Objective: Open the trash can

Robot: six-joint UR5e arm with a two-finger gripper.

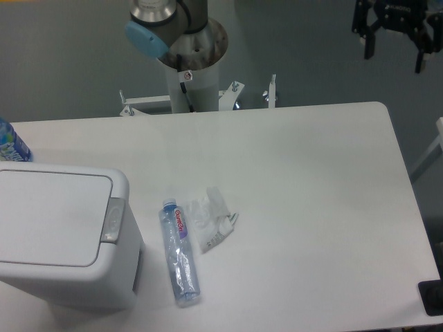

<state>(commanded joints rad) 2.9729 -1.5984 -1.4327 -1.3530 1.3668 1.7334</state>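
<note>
Sitting at the table's (311, 207) front left corner, the trash can (62, 235) has its flat lid (48, 218) down and its grey push-button tab (113, 220) on the rim facing the table's middle. Just beside it lie a clear water bottle (180, 252) and a crumpled clear wrapper (213, 218), with a blue-labelled bottle (10, 145) at the left edge. Well apart, above the far right corner, the gripper (393, 43) hangs with fingers spread, holding nothing

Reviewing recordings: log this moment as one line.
gripper open, high, far from bin | trash can lid shut | grey tab untouched | bottle lying beside
</note>
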